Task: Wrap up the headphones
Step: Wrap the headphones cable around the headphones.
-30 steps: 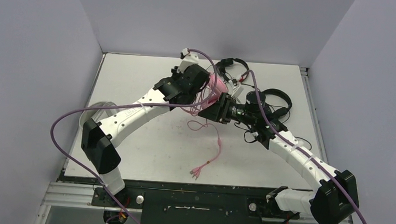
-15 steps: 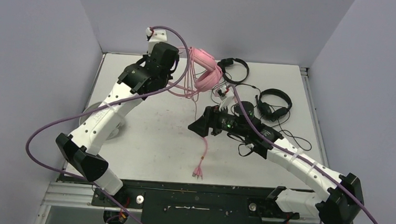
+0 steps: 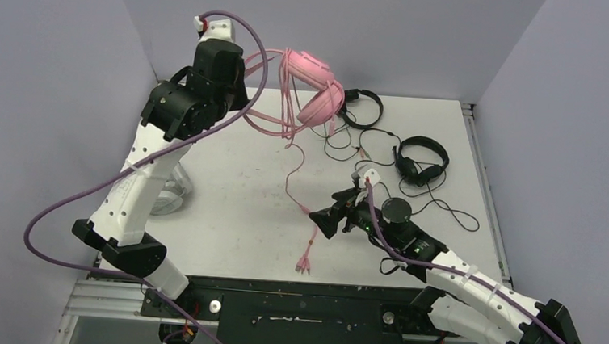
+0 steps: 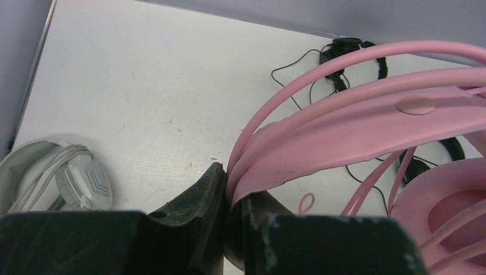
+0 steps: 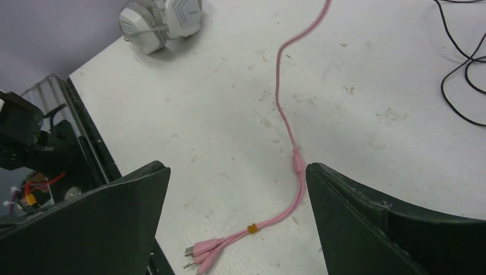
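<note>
Altogether four headsets show: one pink headset (image 3: 317,88), one bulky white-grey headset (image 5: 163,20), two thin black headsets (image 3: 353,99) (image 3: 419,172). The left gripper (image 4: 226,229) pinches the pink one's smooth band, holding it above the table (image 3: 236,183). Its pink cable (image 5: 285,114) crosses the tabletop beneath the right gripper (image 5: 238,172), spread wide and empty.

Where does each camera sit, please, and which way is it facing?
Top external: above and behind the robot, looking down on the table; left arm and right arm show.
Left wrist: high on the left arm, facing down across the table; left tool shut on the pink headset.
Right wrist: low, facing down at the pink cable; open right tool.
Shared: both wrist views show the white headset.
</note>
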You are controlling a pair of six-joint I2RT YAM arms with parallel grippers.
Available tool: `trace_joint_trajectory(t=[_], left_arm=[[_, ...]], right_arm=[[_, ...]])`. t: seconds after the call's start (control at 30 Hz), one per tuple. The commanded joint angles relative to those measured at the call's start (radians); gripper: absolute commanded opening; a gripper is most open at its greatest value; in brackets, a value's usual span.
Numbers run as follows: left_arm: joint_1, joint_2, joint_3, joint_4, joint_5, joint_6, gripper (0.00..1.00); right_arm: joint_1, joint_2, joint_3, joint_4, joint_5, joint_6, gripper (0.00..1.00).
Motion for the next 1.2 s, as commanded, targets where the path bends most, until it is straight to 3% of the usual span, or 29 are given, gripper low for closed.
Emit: trace_joint_trajectory(t=[0.0, 0.07, 0.3, 0.57, 0.87, 1.17], left_arm=[[0.042, 0.011, 0.145, 0.021, 0.144, -0.077, 0.00], [0.059, 0.022, 0.183, 0.004, 0.181, -0.092, 0.00], [0.136, 0.038, 0.252, -0.003, 0.332, -0.143, 0.00], [0.206, 0.010, 0.201, 0.037, 0.478, -0.188, 0.00], [0.248, -0.014, 0.189, 0.047, 0.516, -0.209, 0.00], [0.260, -0.025, 0.190, 0.063, 0.566, -0.230, 0.00]], right_arm=[[0.001, 0.015, -0.068, 0.213, 0.054, -0.069, 0.95], [0.001, 0.058, -0.085, 0.270, 0.044, -0.058, 1.00], [0.003, 0.271, -0.077, 0.439, 0.010, -0.068, 1.00], [0.003, 0.519, -0.034, 0.572, 0.054, -0.102, 1.00], [0.010, 0.724, 0.069, 0.454, 0.123, -0.129, 0.90], [0.016, 0.826, 0.086, 0.453, 0.120, -0.122, 0.72]])
